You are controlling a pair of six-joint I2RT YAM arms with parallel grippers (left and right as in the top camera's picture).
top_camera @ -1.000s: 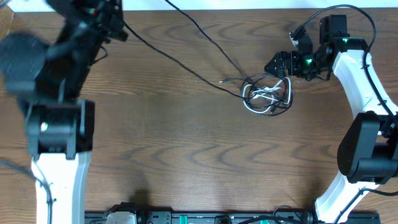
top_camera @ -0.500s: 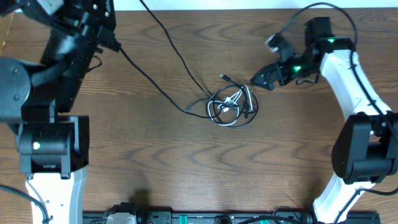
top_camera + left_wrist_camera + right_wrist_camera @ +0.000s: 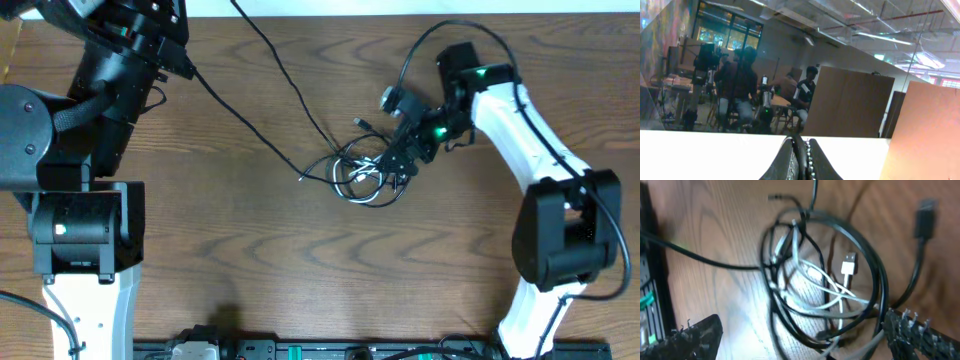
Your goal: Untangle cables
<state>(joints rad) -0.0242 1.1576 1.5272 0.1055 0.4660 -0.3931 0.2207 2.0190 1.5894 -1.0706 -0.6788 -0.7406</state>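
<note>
Right pincer point(image 3: 398, 168) wide open over tangled coil of thin black and white cables point(image 3: 368, 180) on brown wooden tabletop point(image 3: 300, 260); my left pincer point(image 3: 185, 68) clamps one black strand point(image 3: 245, 130).

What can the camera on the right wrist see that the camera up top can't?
Only the right wrist view clearly shows the silver plug on the white cable, and the right gripper with its fingers open on either side of the tangle. Only the overhead view shows the left arm and the long black cable leading to the left gripper. Both show the tangle.
</note>
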